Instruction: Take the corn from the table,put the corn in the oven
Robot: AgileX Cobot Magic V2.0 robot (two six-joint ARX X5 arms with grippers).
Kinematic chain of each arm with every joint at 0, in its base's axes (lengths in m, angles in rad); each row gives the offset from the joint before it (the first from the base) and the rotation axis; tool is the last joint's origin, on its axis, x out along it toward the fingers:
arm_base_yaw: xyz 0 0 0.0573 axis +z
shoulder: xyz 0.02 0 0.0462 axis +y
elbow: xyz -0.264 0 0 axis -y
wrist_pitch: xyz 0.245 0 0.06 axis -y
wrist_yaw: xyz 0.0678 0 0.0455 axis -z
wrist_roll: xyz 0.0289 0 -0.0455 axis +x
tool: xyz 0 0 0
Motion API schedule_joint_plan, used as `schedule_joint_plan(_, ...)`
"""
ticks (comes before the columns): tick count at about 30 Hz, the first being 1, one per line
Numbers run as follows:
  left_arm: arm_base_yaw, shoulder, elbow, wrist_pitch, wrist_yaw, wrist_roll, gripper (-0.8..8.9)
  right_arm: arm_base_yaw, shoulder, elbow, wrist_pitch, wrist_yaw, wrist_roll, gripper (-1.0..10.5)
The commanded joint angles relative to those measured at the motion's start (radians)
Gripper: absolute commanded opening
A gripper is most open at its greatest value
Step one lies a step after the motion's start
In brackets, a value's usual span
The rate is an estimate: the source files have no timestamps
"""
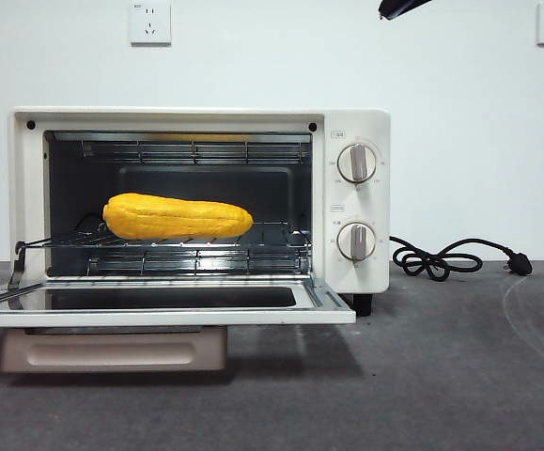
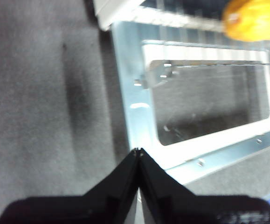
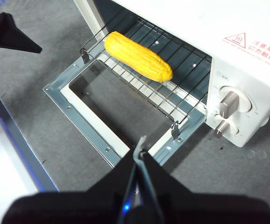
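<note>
Lying on the oven (image 1: 361, 127) rack, corn (image 1: 178, 216) sits inside, door down. Left gripper (image 2: 138, 151) and right gripper (image 3: 141, 144) hang above the desk (image 1: 459, 376), fingers pressed together, empty. Cob looks light, stiff, glossy, likely slippery; grip mid-body across the ridges.

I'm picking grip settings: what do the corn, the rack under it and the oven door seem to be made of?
Corn: probably moulded plastic, glossy yellow with ridged kernel rows.
Rack: thin metal wire, bare and shiny.
Door: bright sheet-metal frame with screw heads around a clear pane, likely glass; the table shows through.
</note>
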Motion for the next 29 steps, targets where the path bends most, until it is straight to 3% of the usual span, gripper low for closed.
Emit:
schedule_joint_plan(1, -0.001, 0.058, -0.008, 0.025, 0.001, -0.008, -0.08, 0.0, 0.006, 0.0, 0.001, -0.003, -0.011, -0.1)
schedule_joint_plan(21, -0.098, 0.268, -0.008, 0.162, -0.049, -0.058, -0.08, 0.0, 0.006, 0.0, 0.002, -0.003, -0.01, -0.1)
schedule_joint_plan(29, -0.146, 0.271, -0.008, 0.183, -0.129, -0.068, -0.08, 0.0, 0.006, 0.0, 0.002, -0.003, -0.009, -0.1)
